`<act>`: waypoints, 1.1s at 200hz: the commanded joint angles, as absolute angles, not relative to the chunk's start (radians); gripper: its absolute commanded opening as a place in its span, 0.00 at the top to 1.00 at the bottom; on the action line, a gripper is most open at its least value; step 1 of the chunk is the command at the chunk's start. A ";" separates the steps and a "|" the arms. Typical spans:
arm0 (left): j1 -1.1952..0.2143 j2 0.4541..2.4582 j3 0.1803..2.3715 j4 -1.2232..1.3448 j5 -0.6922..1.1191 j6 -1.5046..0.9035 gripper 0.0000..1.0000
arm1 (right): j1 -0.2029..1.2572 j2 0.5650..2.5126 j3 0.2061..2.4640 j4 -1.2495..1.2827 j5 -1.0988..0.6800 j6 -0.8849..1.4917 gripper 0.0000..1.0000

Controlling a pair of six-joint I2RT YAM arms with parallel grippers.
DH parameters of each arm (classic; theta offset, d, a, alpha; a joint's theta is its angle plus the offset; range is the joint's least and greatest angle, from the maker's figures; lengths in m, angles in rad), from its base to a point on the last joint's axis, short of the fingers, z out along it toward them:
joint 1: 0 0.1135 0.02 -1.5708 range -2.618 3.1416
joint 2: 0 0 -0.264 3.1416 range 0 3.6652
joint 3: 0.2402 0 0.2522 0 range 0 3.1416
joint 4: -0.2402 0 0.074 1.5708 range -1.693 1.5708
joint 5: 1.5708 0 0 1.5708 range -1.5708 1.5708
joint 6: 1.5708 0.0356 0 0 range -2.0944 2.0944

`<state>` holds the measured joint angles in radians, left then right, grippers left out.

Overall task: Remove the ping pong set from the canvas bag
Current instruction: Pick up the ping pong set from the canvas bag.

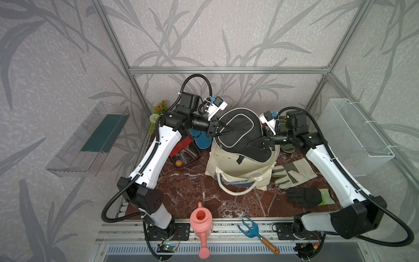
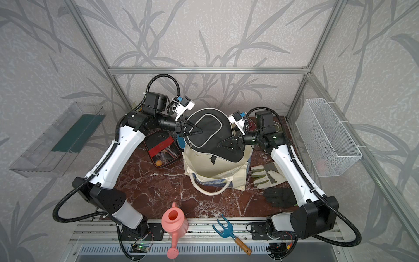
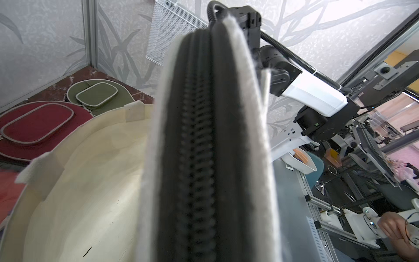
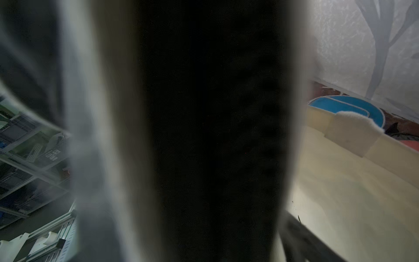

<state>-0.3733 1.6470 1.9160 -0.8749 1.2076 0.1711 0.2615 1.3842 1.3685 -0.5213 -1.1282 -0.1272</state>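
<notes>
A black paddle-shaped cover (image 1: pixel 240 133) (image 2: pixel 210 133) of the ping pong set hangs over the mouth of the cream canvas bag (image 1: pixel 240 172) (image 2: pixel 215 167). My left gripper (image 1: pixel 230 131) is shut on its left edge, and the zip edge (image 3: pixel 199 136) fills the left wrist view. My right gripper (image 1: pixel 250 144) stands open around its lower right edge (image 4: pixel 215 136). The bag's inside (image 3: pixel 90 181) looks bare. On the table lie the blue cover (image 1: pixel 201 140), the black-and-red case (image 1: pixel 184 152), the olive cover (image 3: pixel 99 97) and the maroon cover (image 3: pixel 38 127).
A pale gardening glove (image 1: pixel 292 172) and a black one (image 1: pixel 306 196) lie right of the bag. A pink watering can (image 1: pixel 201 223) and a blue hand fork (image 1: pixel 249 229) sit at the front edge. A wire basket (image 1: pixel 356 136) hangs on the right wall, a clear shelf (image 1: pixel 90 140) on the left.
</notes>
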 commanded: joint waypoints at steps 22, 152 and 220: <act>-0.380 1.639 1.953 -0.893 1.246 0.221 1.00 | 0.308 1.404 1.382 -0.516 -1.158 -0.125 0.99; -0.345 1.183 1.290 -0.134 0.748 -0.299 0.00 | 0.277 1.366 1.406 -0.040 -1.183 0.360 1.00; -0.352 1.247 1.268 0.059 0.869 -0.401 0.00 | 0.396 1.383 1.385 -0.039 -1.167 0.344 1.00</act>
